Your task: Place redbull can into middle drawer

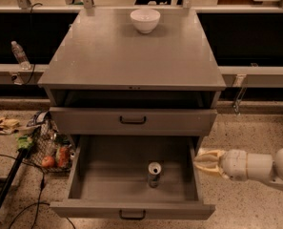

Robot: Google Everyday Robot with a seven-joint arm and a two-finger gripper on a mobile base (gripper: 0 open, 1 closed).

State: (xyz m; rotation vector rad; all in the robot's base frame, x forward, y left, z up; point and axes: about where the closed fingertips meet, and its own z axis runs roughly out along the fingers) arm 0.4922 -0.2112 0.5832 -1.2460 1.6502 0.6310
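Observation:
The redbull can point(154, 174) stands upright on the floor of the middle drawer point(107, 175), right of centre, its silver top facing up. The drawer is pulled fully out, with its black handle point(132, 215) at the front. My gripper point(200, 161) is outside the drawer, just past its right wall, at about the height of the rim. Its pale fingers point(208, 154) point left towards the can; they are slightly apart and hold nothing. A clear gap lies between the gripper and the can.
The upper handled drawer point(132, 120) is shut. A white bowl point(145, 19) sits at the back of the cabinet top. A water bottle point(20, 55) stands on the left ledge. A wire basket of items point(48, 151), cables and a black pole point(7, 185) lie on the floor at left.

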